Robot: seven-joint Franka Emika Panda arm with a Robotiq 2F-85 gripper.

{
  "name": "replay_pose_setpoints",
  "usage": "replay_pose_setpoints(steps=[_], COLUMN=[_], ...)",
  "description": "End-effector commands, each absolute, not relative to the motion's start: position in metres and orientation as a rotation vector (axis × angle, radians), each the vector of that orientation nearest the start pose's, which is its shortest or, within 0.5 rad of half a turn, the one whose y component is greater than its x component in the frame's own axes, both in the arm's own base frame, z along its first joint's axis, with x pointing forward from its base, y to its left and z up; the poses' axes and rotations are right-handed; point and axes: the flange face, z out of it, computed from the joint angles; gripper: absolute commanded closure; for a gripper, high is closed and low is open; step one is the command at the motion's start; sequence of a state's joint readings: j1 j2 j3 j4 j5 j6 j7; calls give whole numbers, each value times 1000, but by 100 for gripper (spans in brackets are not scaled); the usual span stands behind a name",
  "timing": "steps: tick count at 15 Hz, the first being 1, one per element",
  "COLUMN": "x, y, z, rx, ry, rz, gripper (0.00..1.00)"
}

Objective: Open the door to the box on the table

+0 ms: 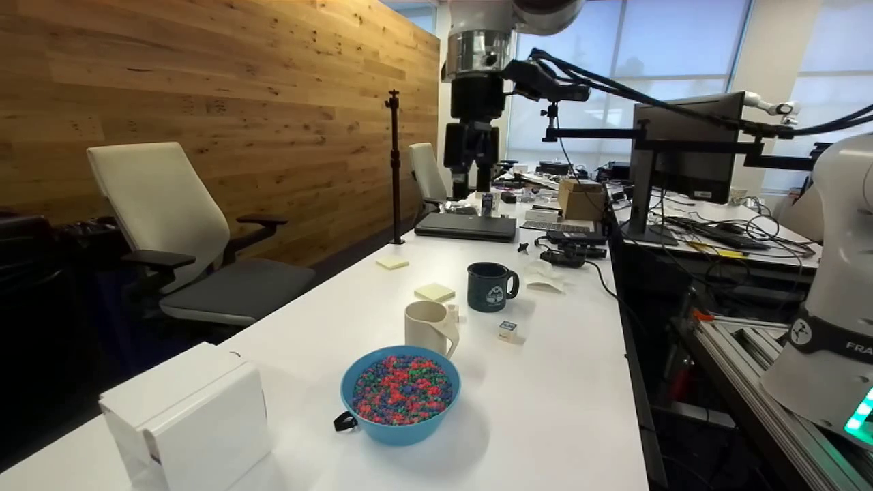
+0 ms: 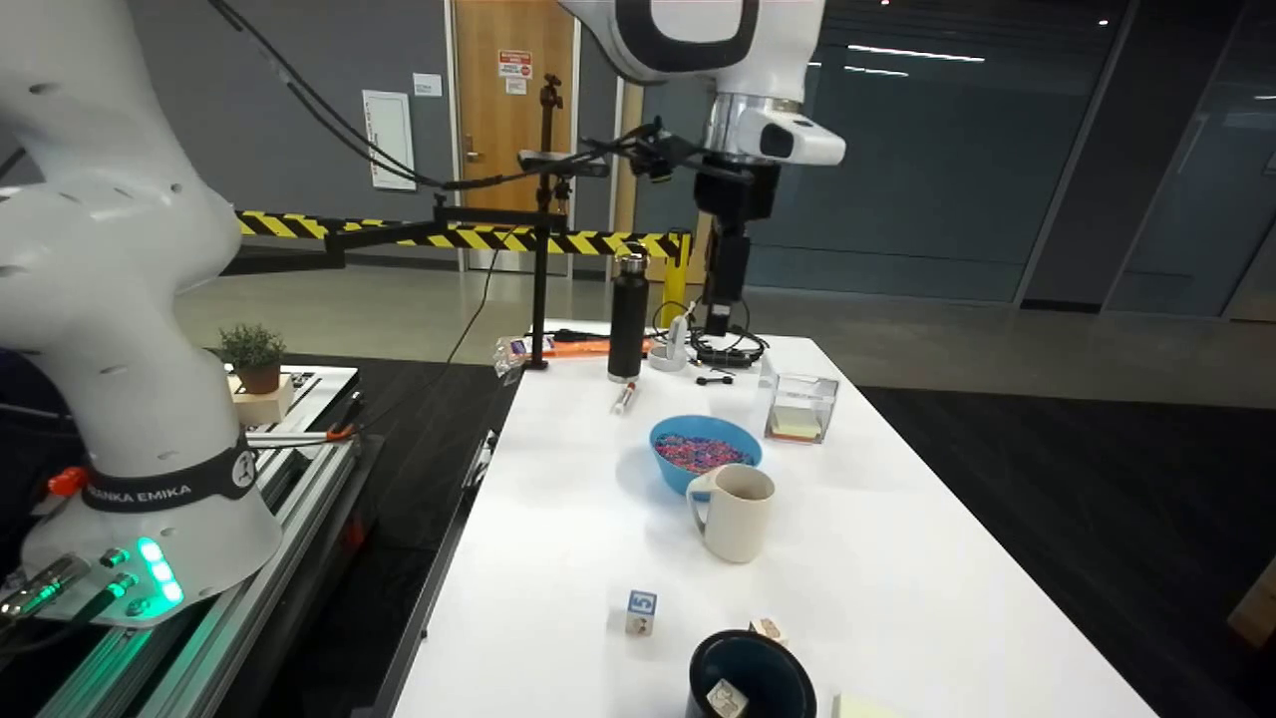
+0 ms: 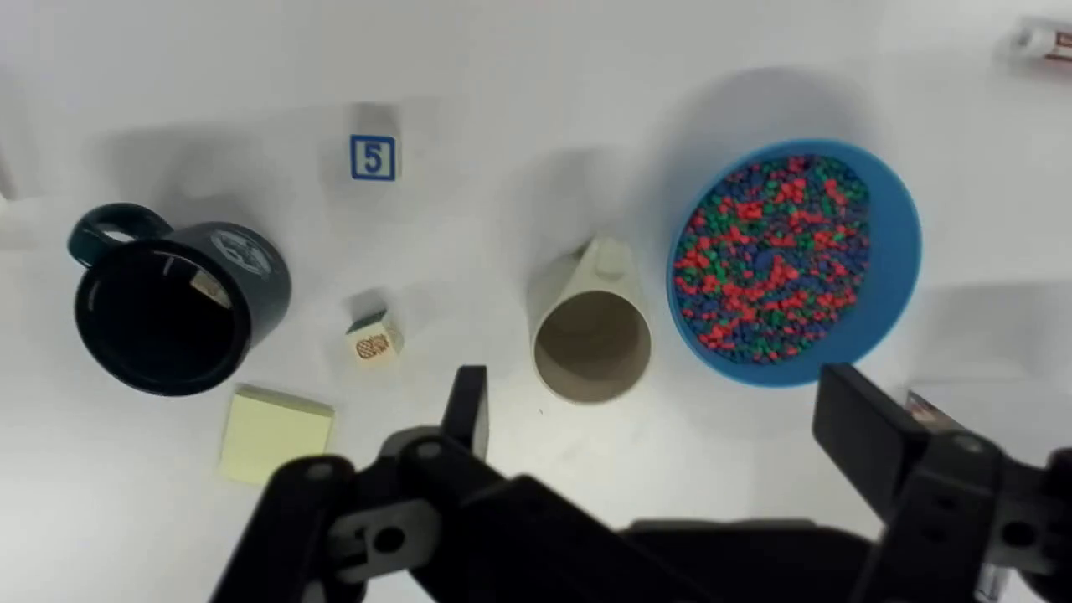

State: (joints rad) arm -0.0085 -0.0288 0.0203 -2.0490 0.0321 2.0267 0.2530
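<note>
"What's beneath the fingers [image 3: 867, 435]?"

"White tabletop [image 1: 559, 423]. They hang over it, spread apart; farther off, one wood-plank wall [image 1: 225, 88]."

"And below them, counted?"

"Nearest, one cream mug [image 3: 595, 352]; then one blue bowl [image 3: 791, 264]; one white box [image 3: 1009, 410], past one finger in the wrist view; three small blocks [image 3: 373, 157], one inside the single dark mug [image 1: 486, 289]."

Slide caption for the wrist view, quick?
Open gripper above the white table: dark mug, cream mug, blue bowl, partly hidden white box.

Box [image 1: 210, 423] cut off below in an exterior view, dark mug [image 2: 763, 670] likewise
</note>
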Motion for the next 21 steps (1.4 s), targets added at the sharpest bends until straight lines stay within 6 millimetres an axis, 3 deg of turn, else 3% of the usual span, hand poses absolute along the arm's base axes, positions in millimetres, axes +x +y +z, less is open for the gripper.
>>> replay_pose_setpoints(steps=[1,9,10,14,16,21], x=[593,644,630,640,637,663], y=[26,66,61,66,57,56], z=[455,437,436,430,417,377], rx=[-3032,-3079,-3069,-3068,-3086,-3132], ry=[438,390,350,360,346,292], rz=[-36,-38,-46,-45,-46,-62], gripper=[0,0,0,0,0,0])
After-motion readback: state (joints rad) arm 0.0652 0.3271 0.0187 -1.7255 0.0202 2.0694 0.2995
